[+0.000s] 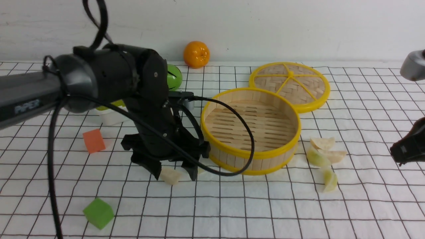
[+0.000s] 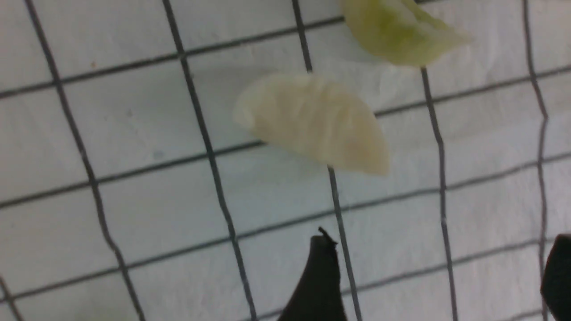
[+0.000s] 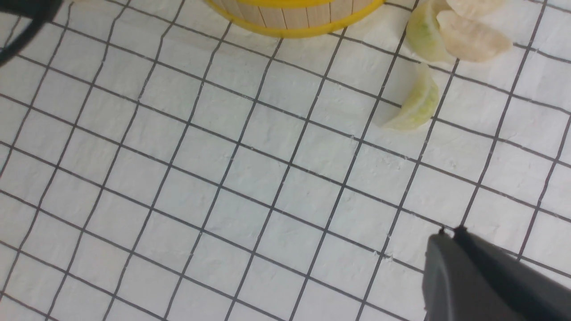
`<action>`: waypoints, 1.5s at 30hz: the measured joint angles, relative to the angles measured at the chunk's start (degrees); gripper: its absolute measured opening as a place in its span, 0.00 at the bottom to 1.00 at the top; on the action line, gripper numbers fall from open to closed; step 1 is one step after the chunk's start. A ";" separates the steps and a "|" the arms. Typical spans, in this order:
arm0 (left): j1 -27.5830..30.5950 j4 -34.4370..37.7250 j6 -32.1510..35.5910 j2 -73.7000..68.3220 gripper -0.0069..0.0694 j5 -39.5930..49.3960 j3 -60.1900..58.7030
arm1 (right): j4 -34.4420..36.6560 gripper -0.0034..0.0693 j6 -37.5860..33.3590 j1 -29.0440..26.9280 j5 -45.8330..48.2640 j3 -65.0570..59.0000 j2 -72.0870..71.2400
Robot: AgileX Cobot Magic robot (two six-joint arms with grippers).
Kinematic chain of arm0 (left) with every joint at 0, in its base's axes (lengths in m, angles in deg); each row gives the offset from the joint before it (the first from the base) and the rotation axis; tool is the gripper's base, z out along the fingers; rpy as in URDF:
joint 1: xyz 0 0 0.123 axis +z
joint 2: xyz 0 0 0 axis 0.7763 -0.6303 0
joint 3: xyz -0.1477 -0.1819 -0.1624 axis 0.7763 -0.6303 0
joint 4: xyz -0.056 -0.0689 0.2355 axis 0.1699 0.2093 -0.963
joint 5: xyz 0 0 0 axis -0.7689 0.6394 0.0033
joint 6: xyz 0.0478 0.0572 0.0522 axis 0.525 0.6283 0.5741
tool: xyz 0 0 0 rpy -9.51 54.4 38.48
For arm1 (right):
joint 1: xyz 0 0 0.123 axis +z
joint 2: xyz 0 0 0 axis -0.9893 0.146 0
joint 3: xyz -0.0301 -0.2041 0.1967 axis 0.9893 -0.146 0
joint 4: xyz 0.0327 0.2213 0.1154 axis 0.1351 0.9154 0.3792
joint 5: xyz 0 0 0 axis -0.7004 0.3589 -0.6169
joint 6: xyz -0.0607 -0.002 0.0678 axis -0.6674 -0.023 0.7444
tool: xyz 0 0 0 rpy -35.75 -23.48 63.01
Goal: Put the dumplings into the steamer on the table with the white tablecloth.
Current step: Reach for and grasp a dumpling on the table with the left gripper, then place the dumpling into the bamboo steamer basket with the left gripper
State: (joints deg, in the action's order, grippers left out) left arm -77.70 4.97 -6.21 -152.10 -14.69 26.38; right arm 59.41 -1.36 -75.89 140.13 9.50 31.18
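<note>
While your left gripper [image 1: 172, 172] straddles a cream dumpling [image 1: 170, 176] lower centre, fingers wide, the steamer [image 1: 250, 127] sits mid-frame. Your right gripper [image 1: 396, 154], right edge, is pinched closed; four dumplings [image 1: 332, 155] lie right of the steamer.

One piece of lettering can be read: the brand word "PiPER", in pale grey letters on the dark casing of the left arm [image 1: 28, 106], near the front view's left edge, slightly blurred and slanting along the link.
</note>
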 joint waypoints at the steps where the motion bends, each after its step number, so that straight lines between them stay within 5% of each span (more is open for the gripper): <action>1: 0.44 -0.01 -0.35 -1.36 0.87 -0.31 0.59 | 0.00 0.04 0.00 0.00 0.06 0.00 0.00; 22: 3.88 1.20 -1.66 -10.03 0.79 -3.53 3.62 | 0.17 0.06 0.00 0.00 -0.50 0.00 0.00; 29: 3.88 1.38 -2.25 -8.95 0.40 -2.38 3.62 | 0.17 0.07 0.00 0.00 -0.50 0.00 0.00; 45: 1.18 4.76 0.31 -8.48 0.41 7.35 34.66 | 4.15 0.09 -1.41 0.00 -0.61 0.00 0.00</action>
State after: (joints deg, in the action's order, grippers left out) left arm -76.52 9.72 -5.90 -160.59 -7.34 61.04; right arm 63.56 -2.78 -75.89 139.52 9.50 31.18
